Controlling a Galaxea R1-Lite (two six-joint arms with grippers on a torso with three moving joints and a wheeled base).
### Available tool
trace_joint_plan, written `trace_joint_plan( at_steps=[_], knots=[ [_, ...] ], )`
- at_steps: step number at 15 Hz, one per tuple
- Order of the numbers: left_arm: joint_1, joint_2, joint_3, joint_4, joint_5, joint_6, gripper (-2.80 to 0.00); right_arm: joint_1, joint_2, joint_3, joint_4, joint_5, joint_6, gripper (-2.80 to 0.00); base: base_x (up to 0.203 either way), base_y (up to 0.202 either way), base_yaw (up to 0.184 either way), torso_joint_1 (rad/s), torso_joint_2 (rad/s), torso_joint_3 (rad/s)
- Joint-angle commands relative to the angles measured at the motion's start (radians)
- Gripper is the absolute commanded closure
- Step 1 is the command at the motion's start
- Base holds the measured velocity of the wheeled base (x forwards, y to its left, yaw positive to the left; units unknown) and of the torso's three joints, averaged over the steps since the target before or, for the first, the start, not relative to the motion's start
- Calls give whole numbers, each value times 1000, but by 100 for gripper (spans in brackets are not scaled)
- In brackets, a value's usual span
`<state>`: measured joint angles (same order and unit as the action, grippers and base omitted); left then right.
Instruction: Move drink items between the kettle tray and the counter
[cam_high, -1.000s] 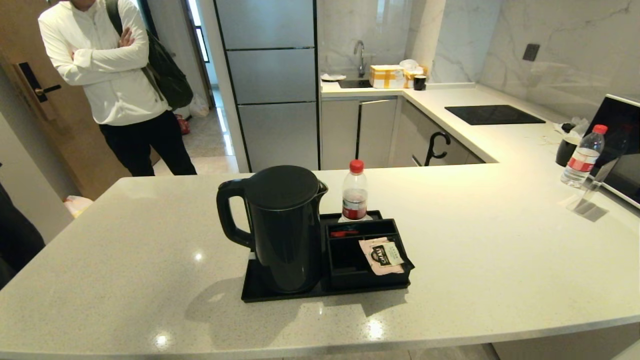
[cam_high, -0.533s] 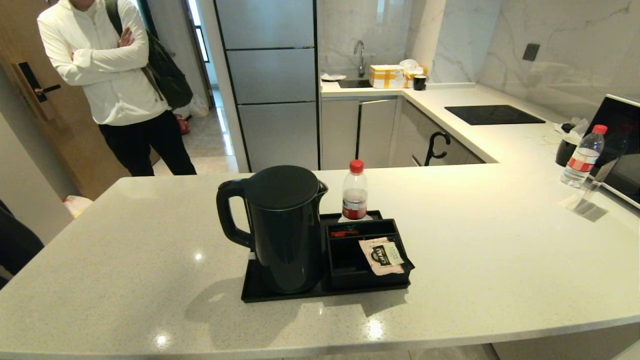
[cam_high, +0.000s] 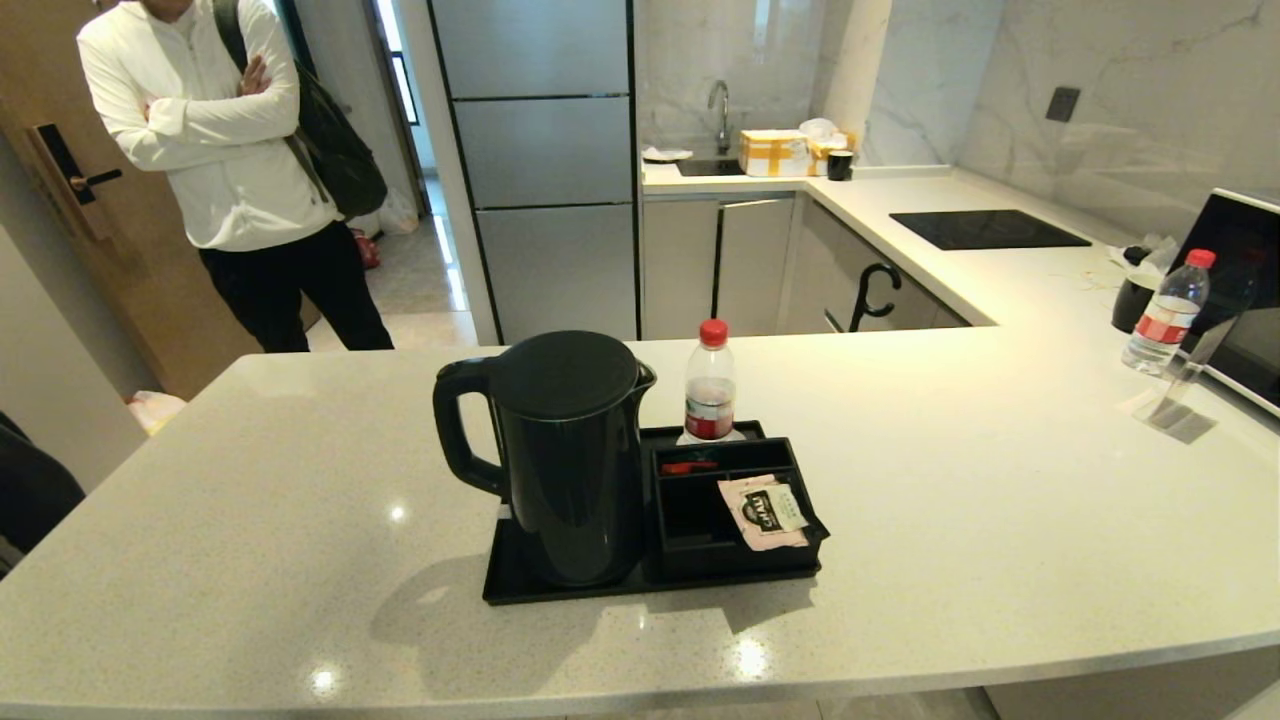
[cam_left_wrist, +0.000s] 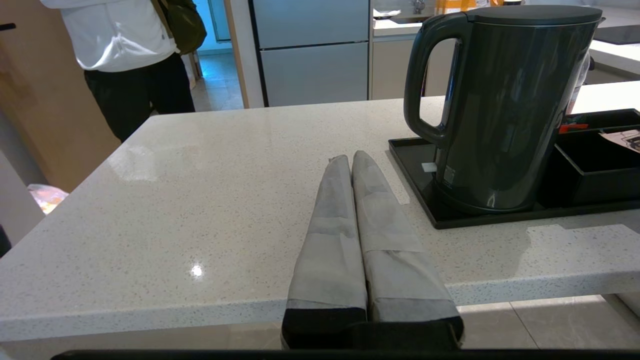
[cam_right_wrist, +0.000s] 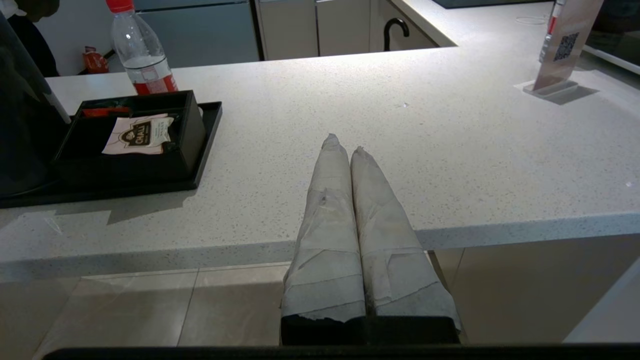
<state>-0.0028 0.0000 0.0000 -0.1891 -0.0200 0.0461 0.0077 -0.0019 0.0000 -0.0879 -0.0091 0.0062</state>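
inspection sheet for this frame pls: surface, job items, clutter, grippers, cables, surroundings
Surface: counter, glossy, speckled.
Job's things: kettle upright on tray; sachet lying in organiser.
Clutter: bottle behind the tray; second bottle far right.
Grippers: left gripper shut, empty, at near edge; right gripper the same.
Cables: nothing seen.
Surroundings: person standing by; hob; sink.

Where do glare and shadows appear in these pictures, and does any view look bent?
Head view: small bright glare spots on the counter near its front edge; the kettle throws a soft shadow toward the camera; the counter's front edge curves, so the lens bends it. Left wrist view: one glare spot beside the left gripper. Right wrist view: the tray shades the counter beneath; the right gripper is sharp.
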Motion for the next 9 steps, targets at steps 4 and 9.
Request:
trace_joint_plan(
  at_steps=[4, 9],
  knots=[
    [0, 0, 40, -1, 0, 0, 0, 0, 2, 32, -3, 0, -5, 0, 0, 0, 0, 0, 0, 0],
    [-2, 0, 40, -1, 0, 0, 0, 0, 2, 32, -3, -3, 14, 0, 0, 0, 0, 0, 0, 0]
  ],
)
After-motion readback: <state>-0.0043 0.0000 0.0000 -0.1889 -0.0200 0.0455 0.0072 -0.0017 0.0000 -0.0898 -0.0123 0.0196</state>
